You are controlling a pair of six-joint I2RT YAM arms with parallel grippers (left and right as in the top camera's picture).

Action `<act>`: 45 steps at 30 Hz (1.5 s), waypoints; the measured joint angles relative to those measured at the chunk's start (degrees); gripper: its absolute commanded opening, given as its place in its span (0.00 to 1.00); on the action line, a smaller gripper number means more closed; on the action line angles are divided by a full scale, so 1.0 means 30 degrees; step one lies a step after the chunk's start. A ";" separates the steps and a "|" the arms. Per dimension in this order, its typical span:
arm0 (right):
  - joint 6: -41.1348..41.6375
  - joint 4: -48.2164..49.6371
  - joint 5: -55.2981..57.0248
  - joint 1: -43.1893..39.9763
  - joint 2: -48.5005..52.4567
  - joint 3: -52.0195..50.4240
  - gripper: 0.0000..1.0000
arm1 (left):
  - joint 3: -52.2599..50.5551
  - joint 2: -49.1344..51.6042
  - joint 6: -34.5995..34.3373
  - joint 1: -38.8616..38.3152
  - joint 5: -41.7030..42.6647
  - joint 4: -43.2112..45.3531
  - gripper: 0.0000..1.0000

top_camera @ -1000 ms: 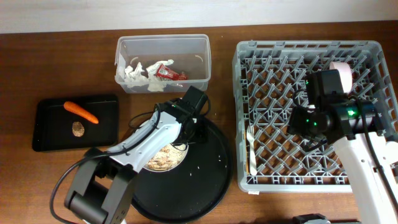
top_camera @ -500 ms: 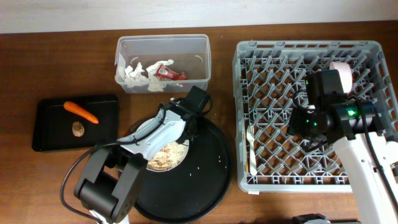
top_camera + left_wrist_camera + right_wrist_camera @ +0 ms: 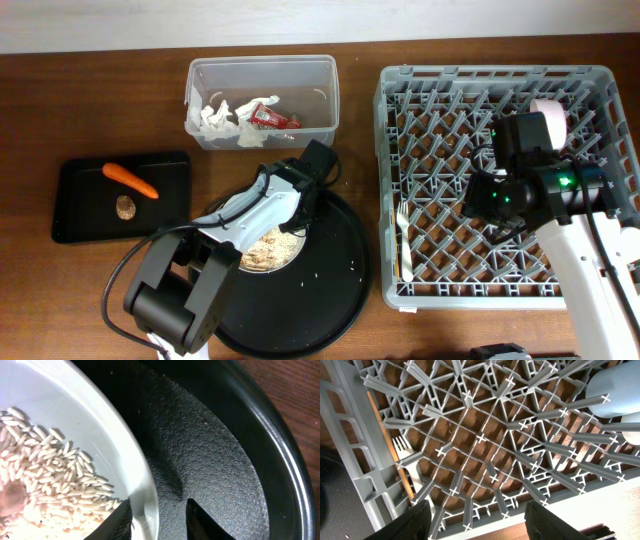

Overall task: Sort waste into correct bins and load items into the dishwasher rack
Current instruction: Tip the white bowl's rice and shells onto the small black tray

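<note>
A pale round plate (image 3: 232, 206) with rice (image 3: 265, 250) and beige scraps lies on the large round black tray (image 3: 340, 290). My left gripper (image 3: 298, 218) is open at the plate's far right rim. In the left wrist view its jaws (image 3: 157, 522) straddle the plate rim (image 3: 150, 510), with rice (image 3: 45, 490) close by. My right gripper (image 3: 510, 195) is open and empty above the grey dishwasher rack (image 3: 480, 72). The rack holds a white fork (image 3: 403, 235), a pinkish bowl (image 3: 550, 112) and a light blue cup (image 3: 615, 385).
The clear tub (image 3: 325, 100) at the back holds white tissues (image 3: 212, 118) and a red wrapper (image 3: 268, 116). The shallow black tray (image 3: 70, 215) at the left holds a carrot (image 3: 130, 179) and a brown lump (image 3: 125, 206). Loose rice grains lie on the round tray.
My left arm has shifted a little and its gripper has settled over the plate's rim. The right arm has not moved.
</note>
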 measured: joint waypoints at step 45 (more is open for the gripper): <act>0.0000 -0.0707 -0.0138 0.0000 0.0000 -0.0007 0.64 | 0.9595 0.0984 1.0397 0.6069 -0.3934 -1.0258 0.01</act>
